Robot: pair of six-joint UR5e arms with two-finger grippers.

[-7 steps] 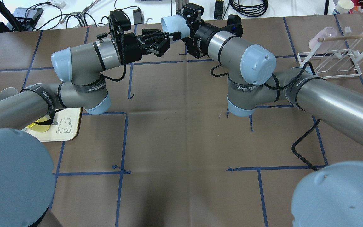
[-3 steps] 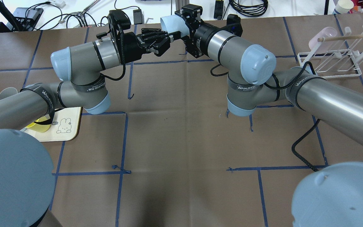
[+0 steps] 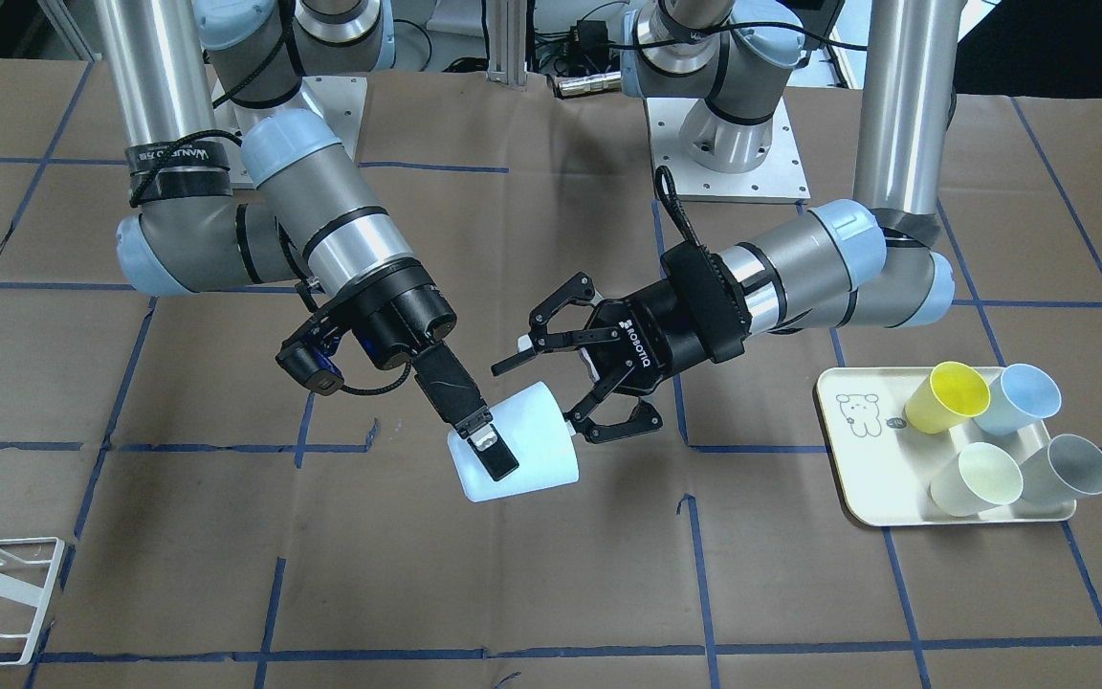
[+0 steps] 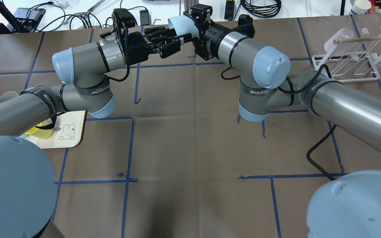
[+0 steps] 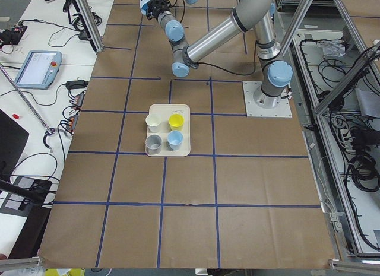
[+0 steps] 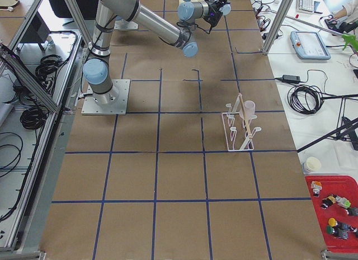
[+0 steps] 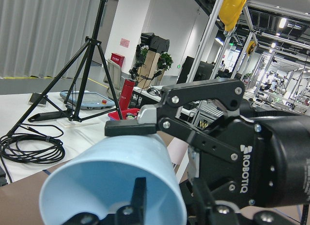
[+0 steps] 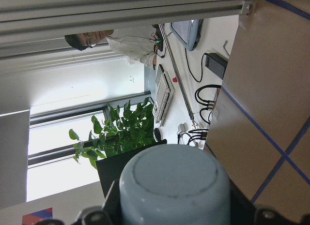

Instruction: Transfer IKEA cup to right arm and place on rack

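right tool clamps 1 pale-blue cup | left tool half open | tray: 4 cups | rack: 1 pink cup

**Two brand names can be read**

White "ROBOTIQ" lettering with a small logo stands on the black body of the left hand. It is legible in the front-facing and left wrist views. Black bands strapped around the silver-grey left arm and right arm carry white "WANJEED". Other labels are too small to read.
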